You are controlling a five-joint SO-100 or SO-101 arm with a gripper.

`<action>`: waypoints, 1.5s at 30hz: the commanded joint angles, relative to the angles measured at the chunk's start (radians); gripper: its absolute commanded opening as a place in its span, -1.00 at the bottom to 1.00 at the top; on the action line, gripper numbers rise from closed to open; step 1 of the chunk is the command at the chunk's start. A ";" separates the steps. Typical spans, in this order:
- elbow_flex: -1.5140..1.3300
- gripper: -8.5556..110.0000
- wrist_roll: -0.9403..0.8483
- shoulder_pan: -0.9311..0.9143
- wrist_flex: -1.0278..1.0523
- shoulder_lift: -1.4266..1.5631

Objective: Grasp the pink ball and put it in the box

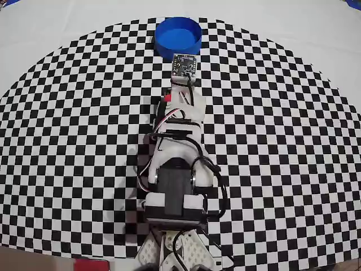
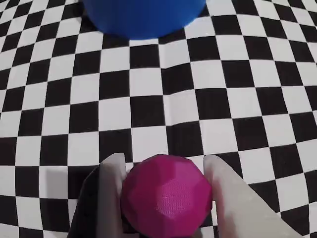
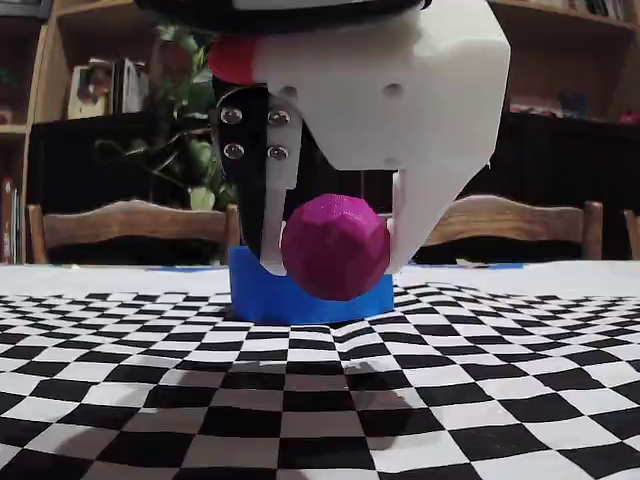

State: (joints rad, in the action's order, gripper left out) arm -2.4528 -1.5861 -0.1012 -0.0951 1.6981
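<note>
In the wrist view the gripper [image 2: 166, 173] is clamped on the pink ball [image 2: 166, 196] at bottom centre, one white finger [image 2: 111, 198] pressed against each side. The fixed view shows the ball [image 3: 335, 247] raised clear of the checkered cloth [image 3: 480, 400], mid-frame. The blue box [image 1: 178, 36] sits at the overhead view's top centre, seemingly just beyond the gripper.

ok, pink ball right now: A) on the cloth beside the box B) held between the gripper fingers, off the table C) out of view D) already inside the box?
B: the pink ball sits clamped in the gripper, above the checkered cloth, short of the box.
</note>
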 commanded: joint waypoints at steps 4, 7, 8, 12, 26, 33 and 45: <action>-0.028 -0.85 0.003 -0.011 -0.006 0.124; -0.026 -0.85 0.002 -0.011 -0.006 0.138; -0.021 -0.85 0.000 -0.011 -0.006 0.138; 0.009 -0.85 -0.002 -0.008 -0.009 0.126; 0.138 -0.85 -0.003 0.008 -0.008 0.026; 0.245 -0.85 0.002 0.020 -0.006 -0.055; 0.399 -0.85 0.003 0.037 -0.005 -0.175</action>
State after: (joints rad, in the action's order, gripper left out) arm -2.1215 -1.5861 -0.0629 -0.0951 1.5217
